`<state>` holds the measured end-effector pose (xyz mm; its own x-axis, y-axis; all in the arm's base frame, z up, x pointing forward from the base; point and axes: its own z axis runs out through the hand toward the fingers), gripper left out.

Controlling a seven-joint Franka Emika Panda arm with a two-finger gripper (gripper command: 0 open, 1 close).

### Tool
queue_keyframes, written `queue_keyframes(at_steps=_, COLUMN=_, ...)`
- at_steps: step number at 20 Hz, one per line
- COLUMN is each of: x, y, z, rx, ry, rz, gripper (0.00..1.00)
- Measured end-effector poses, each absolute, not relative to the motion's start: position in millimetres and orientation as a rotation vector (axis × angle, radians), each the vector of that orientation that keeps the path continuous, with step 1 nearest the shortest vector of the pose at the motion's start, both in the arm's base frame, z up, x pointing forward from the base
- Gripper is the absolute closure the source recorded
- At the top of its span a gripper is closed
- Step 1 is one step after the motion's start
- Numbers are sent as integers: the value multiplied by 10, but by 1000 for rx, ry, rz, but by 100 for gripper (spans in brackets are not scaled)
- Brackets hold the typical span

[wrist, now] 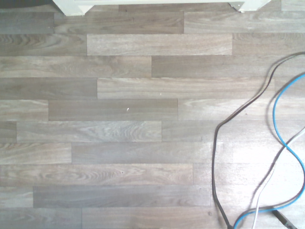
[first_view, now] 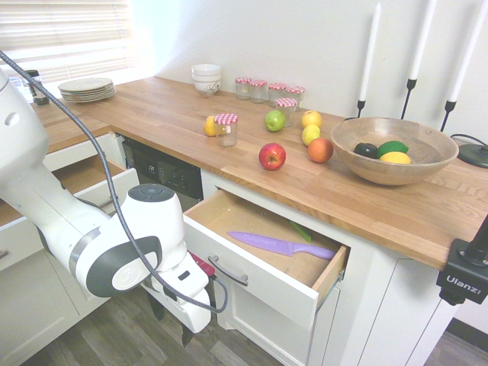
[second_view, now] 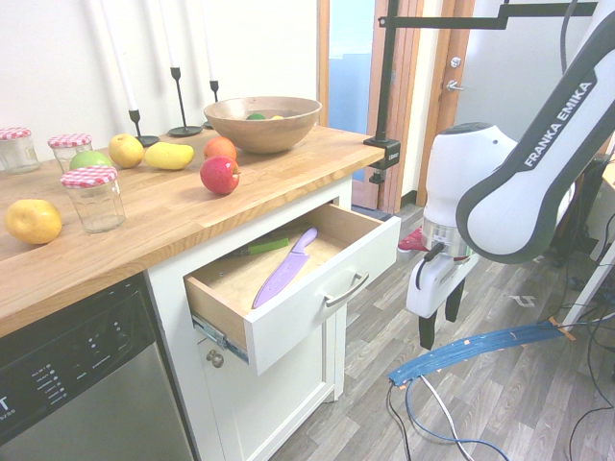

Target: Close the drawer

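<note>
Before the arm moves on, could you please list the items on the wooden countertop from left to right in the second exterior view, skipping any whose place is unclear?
Orange-yellow fruit, yellow mango-like fruit, red apple, wooden bowl.

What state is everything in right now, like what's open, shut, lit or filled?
Wide drawer: pulled open, knife inside
Gripper: open, empty, pointing down
Purple knife: lying flat in the drawer
Front glass jar: lid on
Wooden bowl: holding fruit
White candles: unlit, upright in holders
Cabinet door below: closed
</note>
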<state>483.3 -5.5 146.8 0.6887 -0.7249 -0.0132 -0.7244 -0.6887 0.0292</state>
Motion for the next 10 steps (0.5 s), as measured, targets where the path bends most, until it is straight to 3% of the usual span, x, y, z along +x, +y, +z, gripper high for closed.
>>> queue_keyframes(at_steps=10, x=4892, y=-58, z=1427, rx=2860, ry=-1254, rz=-16, gripper=100)
